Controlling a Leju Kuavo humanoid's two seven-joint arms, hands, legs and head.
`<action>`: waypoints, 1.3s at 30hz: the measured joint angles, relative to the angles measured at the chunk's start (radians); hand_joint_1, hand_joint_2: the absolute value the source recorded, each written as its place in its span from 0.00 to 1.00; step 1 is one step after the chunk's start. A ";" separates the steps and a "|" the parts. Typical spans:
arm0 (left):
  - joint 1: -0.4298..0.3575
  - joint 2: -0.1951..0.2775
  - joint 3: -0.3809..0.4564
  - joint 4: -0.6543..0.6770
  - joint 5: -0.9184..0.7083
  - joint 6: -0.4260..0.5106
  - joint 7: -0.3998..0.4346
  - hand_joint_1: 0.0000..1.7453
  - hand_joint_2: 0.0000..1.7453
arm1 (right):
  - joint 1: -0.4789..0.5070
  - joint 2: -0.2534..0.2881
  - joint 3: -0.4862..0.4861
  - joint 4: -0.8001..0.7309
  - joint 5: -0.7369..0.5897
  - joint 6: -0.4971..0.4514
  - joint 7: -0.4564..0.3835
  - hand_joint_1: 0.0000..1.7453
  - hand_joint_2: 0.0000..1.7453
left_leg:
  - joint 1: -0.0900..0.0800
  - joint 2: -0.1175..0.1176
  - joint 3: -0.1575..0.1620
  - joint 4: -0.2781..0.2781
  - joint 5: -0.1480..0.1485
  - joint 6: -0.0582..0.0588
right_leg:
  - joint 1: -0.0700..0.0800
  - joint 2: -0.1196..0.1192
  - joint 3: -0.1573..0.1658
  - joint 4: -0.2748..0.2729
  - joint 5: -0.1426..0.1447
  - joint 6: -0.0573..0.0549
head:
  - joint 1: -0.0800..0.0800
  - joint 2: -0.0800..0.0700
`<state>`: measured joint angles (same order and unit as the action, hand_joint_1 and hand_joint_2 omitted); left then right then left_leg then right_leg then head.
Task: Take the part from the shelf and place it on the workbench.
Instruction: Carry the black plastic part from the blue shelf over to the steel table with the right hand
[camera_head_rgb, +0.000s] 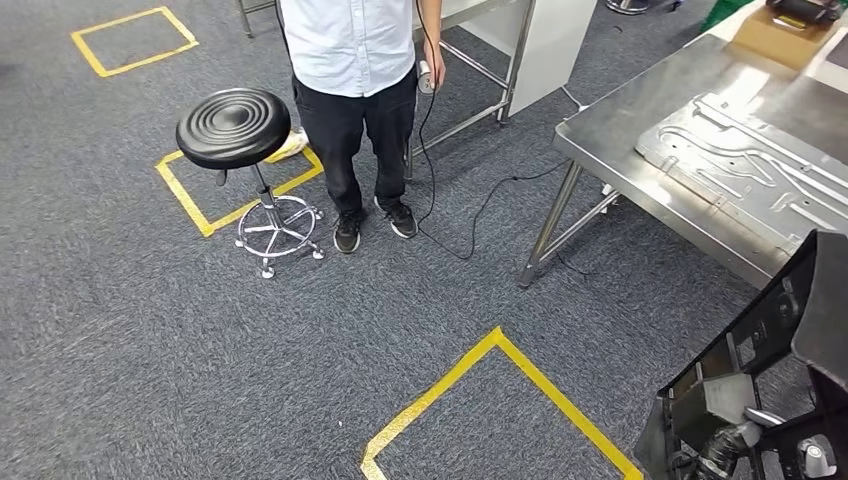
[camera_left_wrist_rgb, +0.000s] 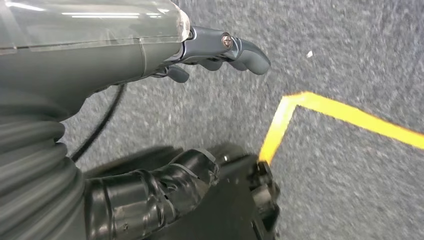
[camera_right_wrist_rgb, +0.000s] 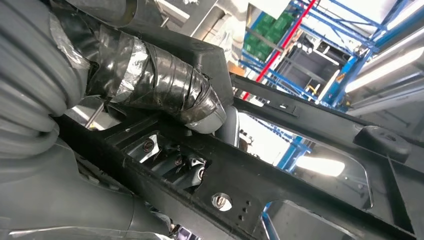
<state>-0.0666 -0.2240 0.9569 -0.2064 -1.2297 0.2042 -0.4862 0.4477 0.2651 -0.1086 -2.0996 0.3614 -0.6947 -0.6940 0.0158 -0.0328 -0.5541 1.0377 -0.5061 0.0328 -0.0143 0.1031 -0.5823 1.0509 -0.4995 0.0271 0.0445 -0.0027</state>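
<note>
The robot stands on grey carpet (camera_head_rgb: 150, 350) marked with yellow tape squares (camera_head_rgb: 500, 400), carrying a black frame-like part (camera_head_rgb: 760, 340) at the lower right of its own view. The part is a skeleton of dark bars with open windows between them, tilted and held up off the floor, just short of the steel workbench (camera_head_rgb: 620, 130) ahead on the right. The right hand (camera_right_wrist_rgb: 165, 95) holds it: from the wrist camera the taped thumb presses down on one of the black bars, with the other fingers hidden behind the frame.

The left hand (camera_left_wrist_rgb: 220, 50) hangs over the carpet near a corner of yellow tape, its grey fingers curled slightly and apart, holding nothing.

On the workbench lies a large pressed metal panel (camera_head_rgb: 740, 165) with raised channels, and beyond it, at the far end, a brown cardboard box (camera_head_rgb: 775, 35). A person (camera_head_rgb: 355, 100) in a pale shirt and dark trousers stands ahead, next to a black round stool (camera_head_rgb: 235, 130) on a wheeled base, with a thin black cable (camera_head_rgb: 470, 225) trailing over the floor toward the bench.
</note>
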 joint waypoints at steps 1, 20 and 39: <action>0.000 -0.001 0.000 0.000 0.000 -0.001 0.000 0.00 1.00 | -0.002 0.000 0.000 0.000 0.000 0.000 0.000 1.00 1.00 | 0.002 0.012 0.002 -0.004 0.002 0.006 | 0.001 -0.025 -0.013 0.028 -0.017 0.005 | 0.001 0.000; 0.000 -0.002 0.000 0.000 -0.002 -0.004 0.004 0.00 1.00 | -0.012 -0.001 0.000 0.015 0.005 0.000 0.000 1.00 1.00 | -0.005 0.045 -0.070 0.223 -0.143 -0.028 | 0.009 -0.081 0.020 -0.050 0.034 -0.045 | 0.000 0.000; 0.007 -0.001 0.000 0.000 -0.003 -0.004 0.008 0.00 1.00 | -0.009 -0.003 0.000 0.030 0.012 0.000 0.000 1.00 1.00 | -0.004 0.106 0.026 -0.022 -0.007 0.012 | -0.007 -0.125 -0.074 0.118 -0.007 0.017 | 0.007 0.000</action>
<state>-0.0597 -0.2254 0.9567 -0.2064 -1.2330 0.2003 -0.4777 0.4384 0.2621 -0.1087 -2.0692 0.3739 -0.6947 -0.6939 0.0115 0.0735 -0.5283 1.0157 -0.5128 0.0450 -0.0211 -0.0217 -0.6565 1.1687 -0.5062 0.0442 0.0516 -0.0027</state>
